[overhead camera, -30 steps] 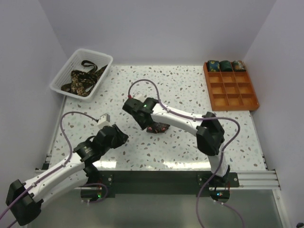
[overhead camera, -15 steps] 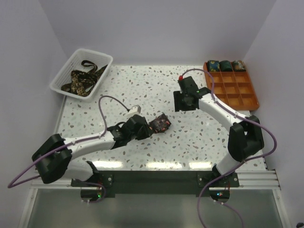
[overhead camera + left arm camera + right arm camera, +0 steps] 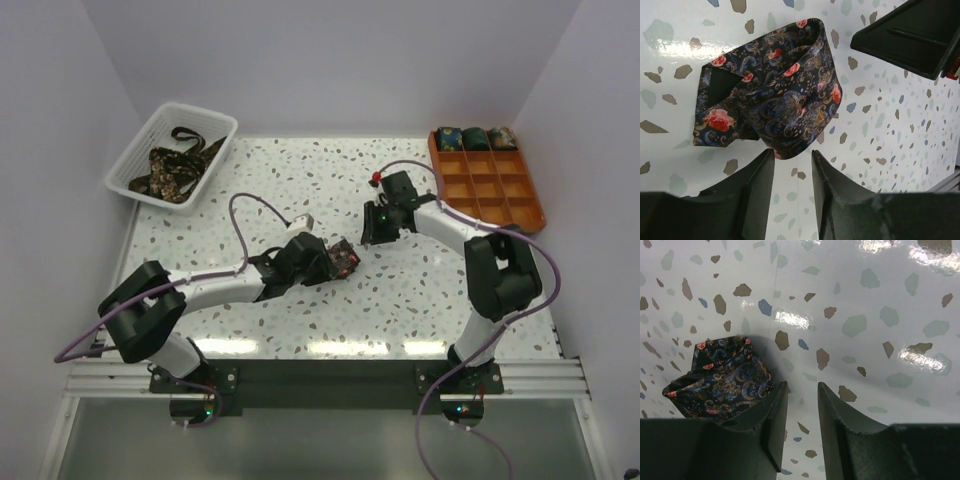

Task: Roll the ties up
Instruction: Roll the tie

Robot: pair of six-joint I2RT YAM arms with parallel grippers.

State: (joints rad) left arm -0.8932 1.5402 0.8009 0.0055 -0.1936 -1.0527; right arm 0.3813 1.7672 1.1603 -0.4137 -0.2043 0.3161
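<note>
One dark floral tie (image 3: 345, 260) lies on the table as a loose, partly unrolled bundle (image 3: 770, 95). My left gripper (image 3: 322, 264) is just left of it. Its jaws stand a little apart (image 3: 792, 156) with only table between them, and the tie's edge brushes one fingertip (image 3: 769, 156). My right gripper (image 3: 371, 234) hangs above and to the right of the bundle. It is narrowly open (image 3: 801, 389) and empty, and the tie (image 3: 720, 377) lies outside its left finger. More ties (image 3: 172, 162) lie unrolled in the basket. Three rolled ties (image 3: 475, 138) fill the tray's back row.
The white mesh basket (image 3: 138, 140) stands at the back left corner. The orange gridded tray (image 3: 492, 200) stands at the back right. Purple cables loop over both arms. In the left wrist view the right gripper's dark body (image 3: 910, 35) is just right of the tie.
The right arm left the tie and swung right, then edged back toward it with its jaws narrowing. The left arm reached out from near its base up to the tie.
</note>
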